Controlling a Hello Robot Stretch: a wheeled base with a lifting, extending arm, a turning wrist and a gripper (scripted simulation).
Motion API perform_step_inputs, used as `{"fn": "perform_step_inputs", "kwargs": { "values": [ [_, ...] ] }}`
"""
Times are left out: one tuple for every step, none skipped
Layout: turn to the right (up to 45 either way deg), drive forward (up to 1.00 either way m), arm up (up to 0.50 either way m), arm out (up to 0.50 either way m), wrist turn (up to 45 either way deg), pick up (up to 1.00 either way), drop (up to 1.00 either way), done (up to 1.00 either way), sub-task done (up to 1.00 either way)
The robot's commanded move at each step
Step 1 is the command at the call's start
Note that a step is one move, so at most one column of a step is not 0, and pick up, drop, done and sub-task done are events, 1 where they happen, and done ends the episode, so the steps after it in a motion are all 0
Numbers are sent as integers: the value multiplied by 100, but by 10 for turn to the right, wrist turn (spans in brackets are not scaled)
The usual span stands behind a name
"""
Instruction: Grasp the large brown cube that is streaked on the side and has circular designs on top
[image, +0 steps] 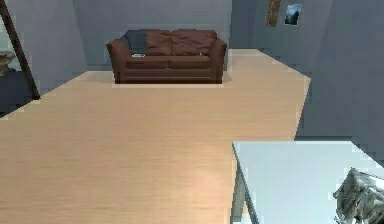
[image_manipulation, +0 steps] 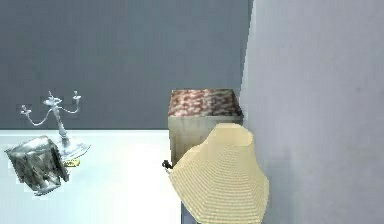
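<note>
Large brown cube (image_manipulation: 200, 112), mottled top and streaked tan side, at frame centre, behind a woven straw hat (image_manipulation: 222, 178). Dark tip left of hat, probably the gripper (image_manipulation: 165, 163); whether it holds anything cannot be told. Reach should clear the hat.

Left of the fingers (image_manipulation: 166, 163) you have bare white surface (image_manipulation: 120, 185) as far as the crumpled cloth (image_manipulation: 38, 165) and the candelabra (image_manipulation: 60, 122), but the straw hat (image_manipulation: 222, 178) crowds their right, the brown-topped cube (image_manipulation: 197, 125) stands just beyond them, and a wall (image_manipulation: 320, 100) closes off farther right.
</note>
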Motion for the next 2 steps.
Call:
{"fn": "perform_step_inputs", "kwargs": {
  "values": [
    [0,0,0,0,0,100,0,0,0],
    [0,0,10,0,0,0,0,0,0]
  ]
}}
